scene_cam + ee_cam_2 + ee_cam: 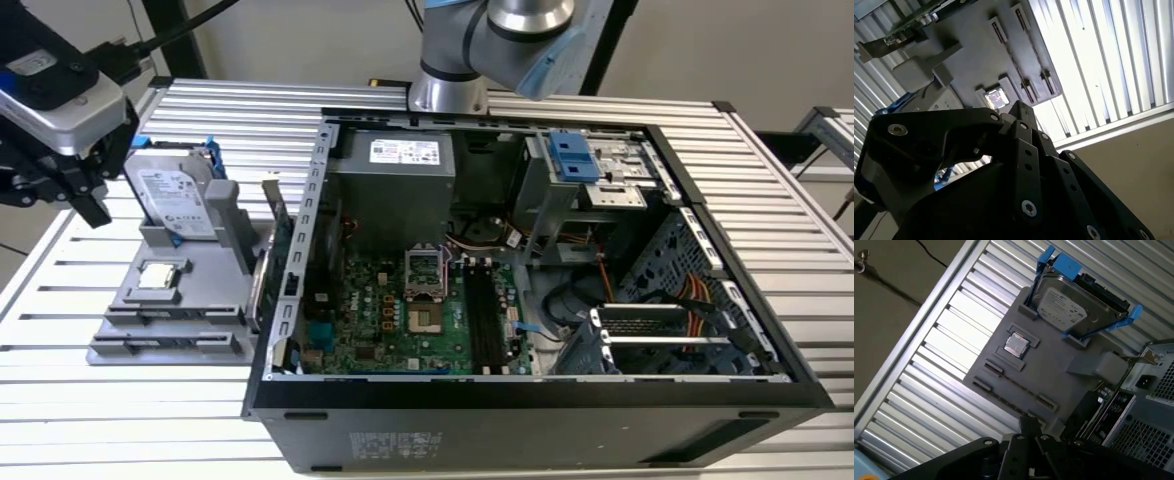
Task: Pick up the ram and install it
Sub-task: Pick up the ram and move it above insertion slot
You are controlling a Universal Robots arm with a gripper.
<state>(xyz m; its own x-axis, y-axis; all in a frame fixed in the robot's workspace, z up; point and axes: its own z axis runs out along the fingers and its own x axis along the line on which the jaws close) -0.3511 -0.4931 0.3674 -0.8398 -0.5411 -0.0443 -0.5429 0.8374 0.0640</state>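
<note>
The ram is in view. My gripper [80, 195] hangs above the table's edge at the exterior view's left, beside and above a grey parts holder [134, 300]. In both wrist views the dark gripper [1019, 110] [1029, 427] points toward that holder [1054, 365], whose narrow slots [1026, 90] each hold a thin ram stick. The open computer case [534, 400] lies to the exterior view's right. Its green motherboard [387, 330] carries long black slots [483, 320].
On the holder stand a silver hard drive in a blue bracket [174, 200] [1074, 305] and a small square processor chip [160, 275] [1016, 345]. A circuit card with a metal bracket [271, 205] stands between holder and case. The ribbed metal table [134, 410] surrounds everything.
</note>
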